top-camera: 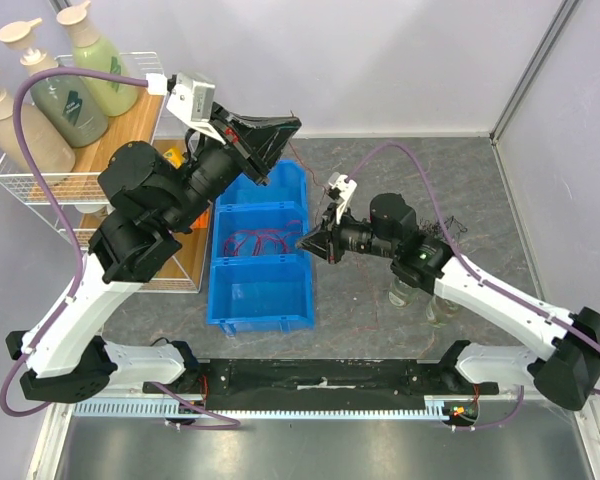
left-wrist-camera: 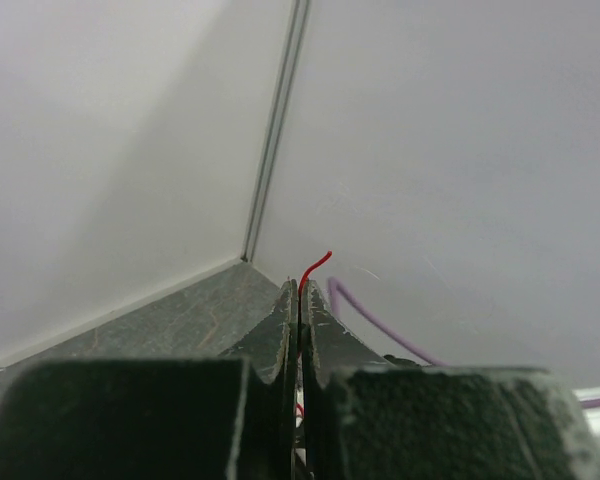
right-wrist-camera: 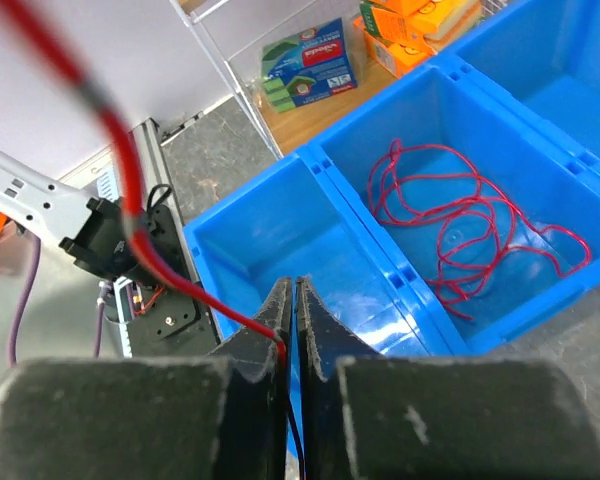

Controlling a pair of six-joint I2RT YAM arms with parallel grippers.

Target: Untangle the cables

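A: Grippers?
B: Shut, both: left gripper (left-wrist-camera: 299, 290) clamps a red wire tip (left-wrist-camera: 316, 265), right gripper (right-wrist-camera: 293, 292) pinches a red strand (right-wrist-camera: 130, 205). Loose red cables (right-wrist-camera: 458, 232) sit in the blue bin (right-wrist-camera: 365, 225), middle compartment.
A: Handling?
B: Looks light, floppy, thin (slips easily); grip near an end.

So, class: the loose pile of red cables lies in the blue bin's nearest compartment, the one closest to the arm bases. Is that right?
Not quite. The red cables lie in the middle compartment of the blue bin, not the nearest one. The top external view shows it, and the right wrist view agrees.
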